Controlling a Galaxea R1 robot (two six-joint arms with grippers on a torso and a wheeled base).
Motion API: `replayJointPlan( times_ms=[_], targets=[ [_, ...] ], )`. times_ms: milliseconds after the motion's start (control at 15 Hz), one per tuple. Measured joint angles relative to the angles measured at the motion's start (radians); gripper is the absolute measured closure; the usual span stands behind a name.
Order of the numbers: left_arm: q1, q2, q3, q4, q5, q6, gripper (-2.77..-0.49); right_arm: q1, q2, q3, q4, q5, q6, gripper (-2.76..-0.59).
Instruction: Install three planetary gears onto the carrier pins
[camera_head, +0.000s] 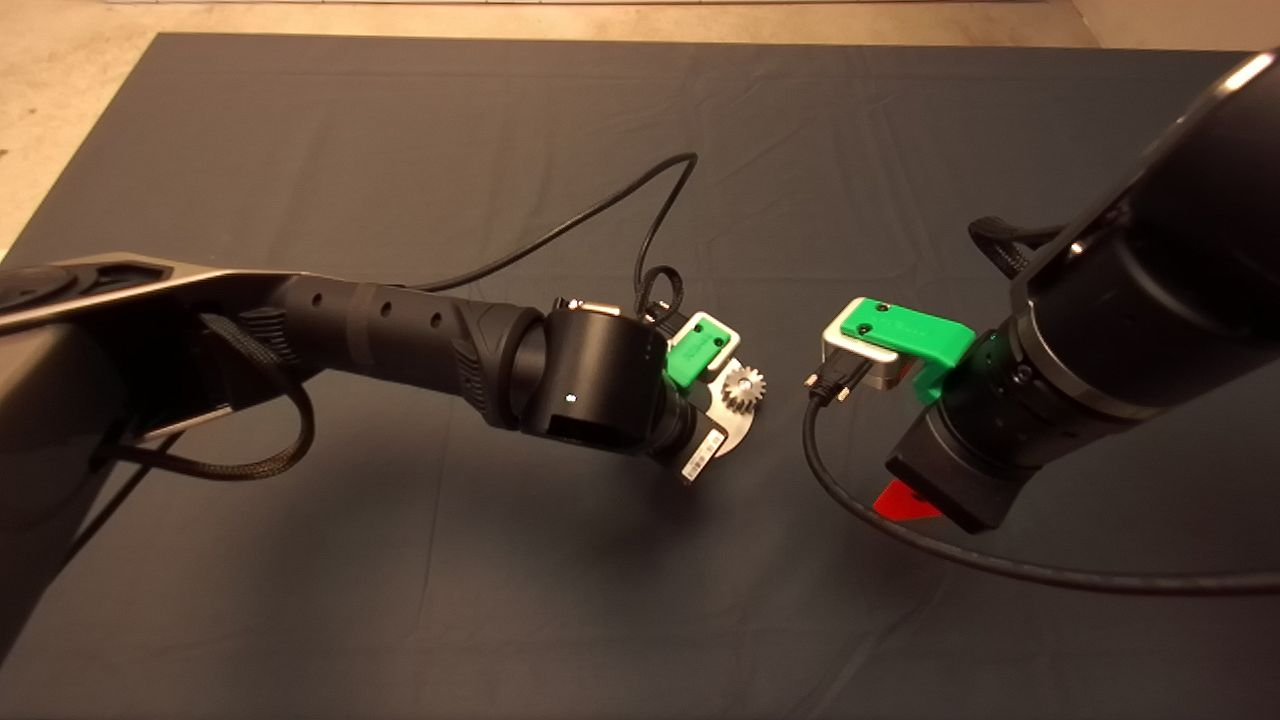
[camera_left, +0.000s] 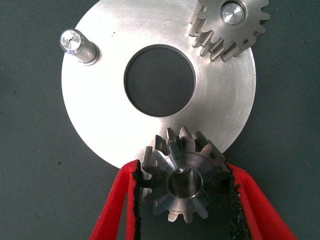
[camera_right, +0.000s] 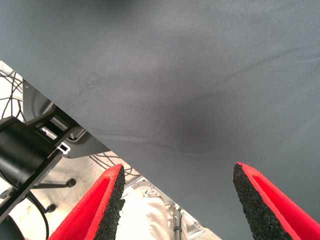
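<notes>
One small dark-grey toothed metal gear (camera_left: 186, 181) sat clamped in my left pincer (camera_left: 186, 200) at the flat round silver disc's (camera_left: 100, 115) rim; another (camera_left: 230, 25) sat on its peg. My right pincer (camera_right: 177, 200) hung spread, empty.

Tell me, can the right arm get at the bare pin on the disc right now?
Probably not easily: the left gripper, shut on a gear, hangs over the disc, crowding the bare pin. The right gripper is open, off to the side.
</notes>
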Motion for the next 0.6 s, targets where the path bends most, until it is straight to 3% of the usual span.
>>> replayJointPlan(
  times_ms=[600],
  targets=[
    [0.0,0.0,0.0,0.004,0.001,0.003,-0.84,0.005,0.0,0.0,0.0,0.0,0.0,-1.6]
  ],
)
